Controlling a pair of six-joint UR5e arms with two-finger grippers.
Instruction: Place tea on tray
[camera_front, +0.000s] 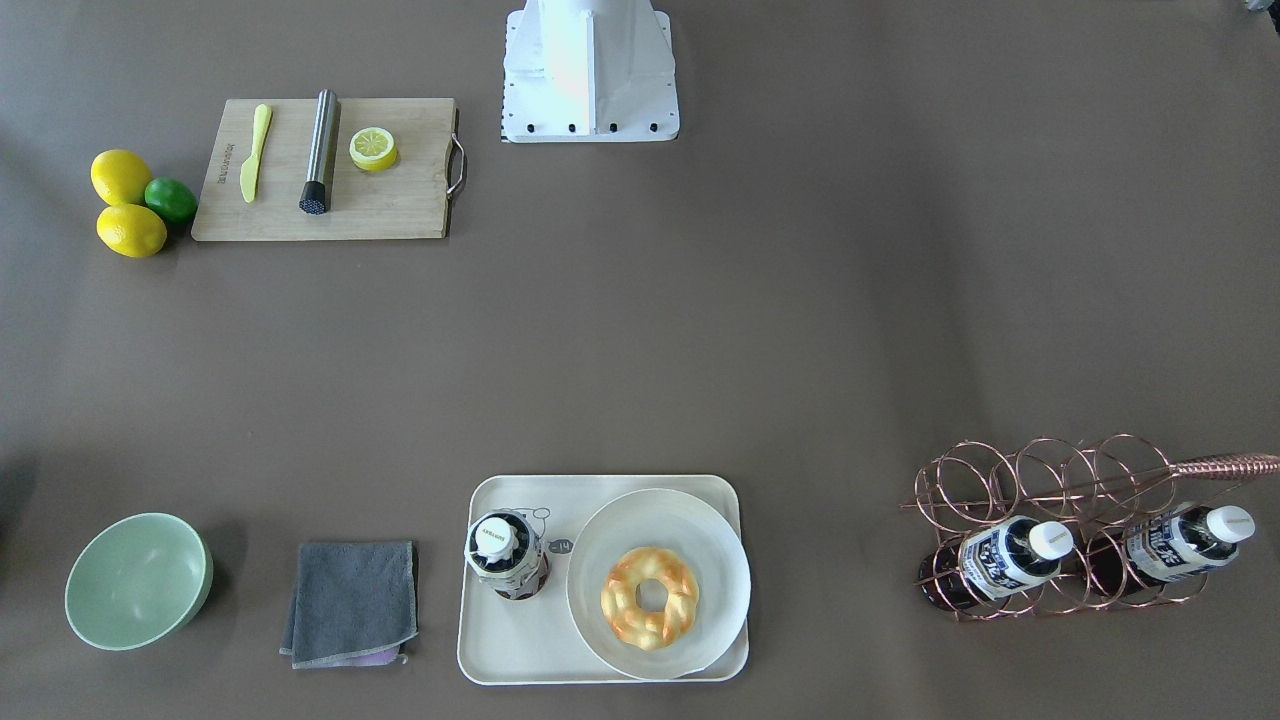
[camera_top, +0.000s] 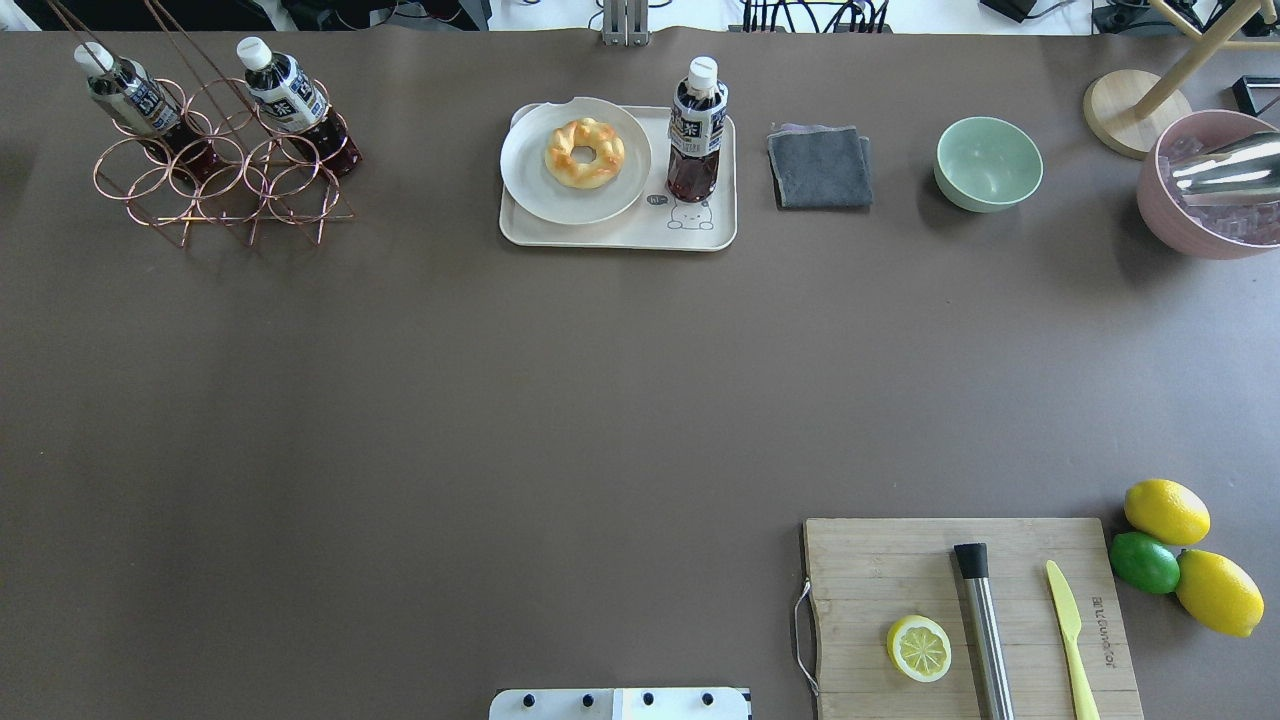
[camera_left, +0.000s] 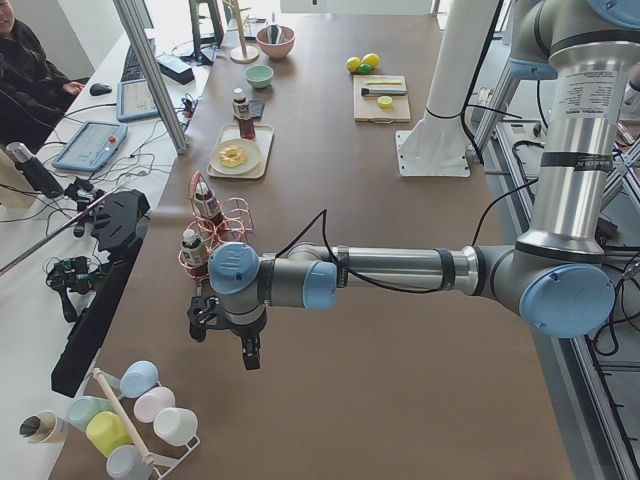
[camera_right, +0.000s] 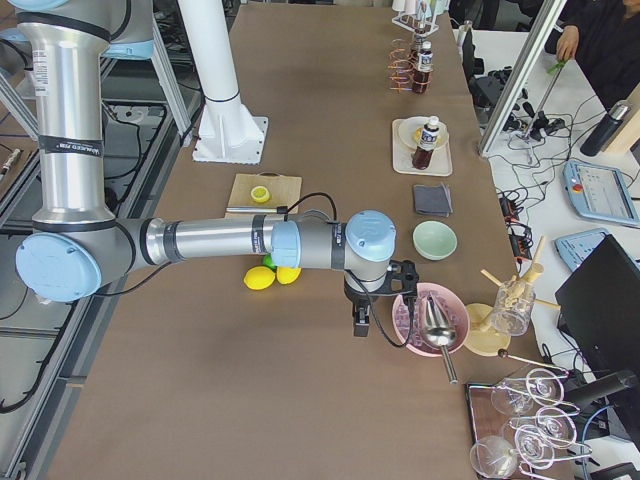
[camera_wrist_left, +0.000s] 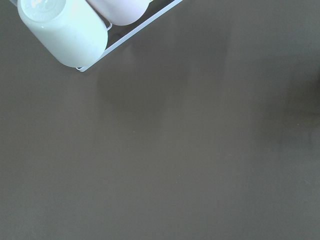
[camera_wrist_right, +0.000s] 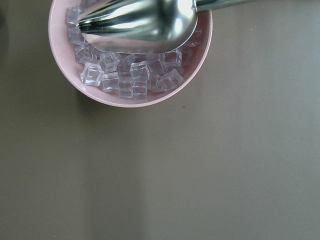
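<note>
One tea bottle (camera_top: 697, 130) stands upright on the cream tray (camera_top: 620, 232), beside the round plate; it also shows in the front-facing view (camera_front: 508, 556) on the tray (camera_front: 510, 640). Two more tea bottles (camera_top: 290, 100) lie tilted in a copper wire rack (camera_top: 215, 175). My left gripper (camera_left: 222, 345) hangs over the table's left end, far from the tray; it shows only in the exterior left view, and it is open. My right gripper (camera_right: 362, 322) hangs by the pink ice bowl and shows in the exterior right view; it is open too.
A plate with a doughnut (camera_top: 584, 152) sits on the tray. A grey cloth (camera_top: 820, 167) and a green bowl (camera_top: 988, 163) lie to its right. A pink bowl of ice with a scoop (camera_wrist_right: 131, 50), a cutting board (camera_top: 960, 610) with lemon half, and lemons (camera_top: 1166, 511).
</note>
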